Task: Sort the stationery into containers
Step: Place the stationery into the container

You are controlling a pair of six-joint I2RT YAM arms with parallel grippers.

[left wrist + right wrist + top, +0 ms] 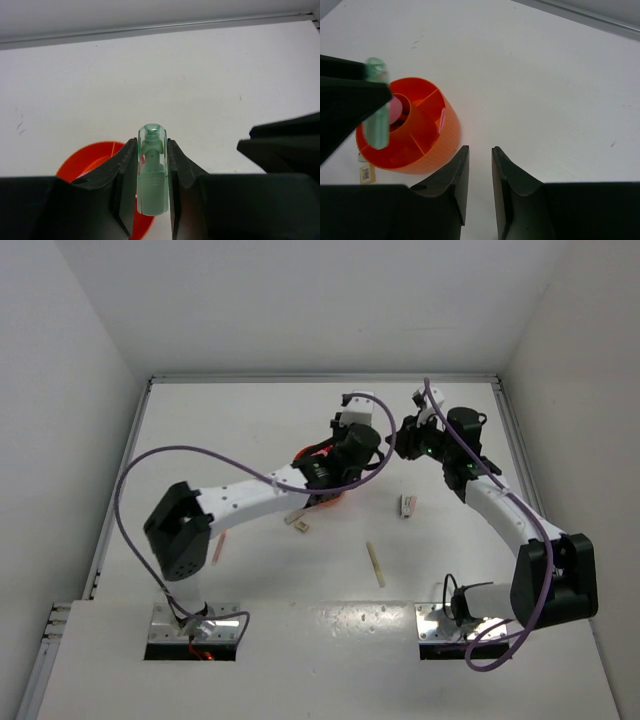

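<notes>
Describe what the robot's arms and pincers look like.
Both the left arm and right arm have white links with black joint housings, each trailing a looping purple cable. The left pincer and right pincer have matte black, wedge-shaped fingers.

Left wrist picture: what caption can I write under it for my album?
The left end effector pinches the mint green stick just over the orange organiser.

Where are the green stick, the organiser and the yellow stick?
green stick (152,185): left wrist view, on its lower barrel.
organiser (442,137): right wrist view, on its ribbed outer wall.
yellow stick (375,564): top external view, on its middle.
</notes>
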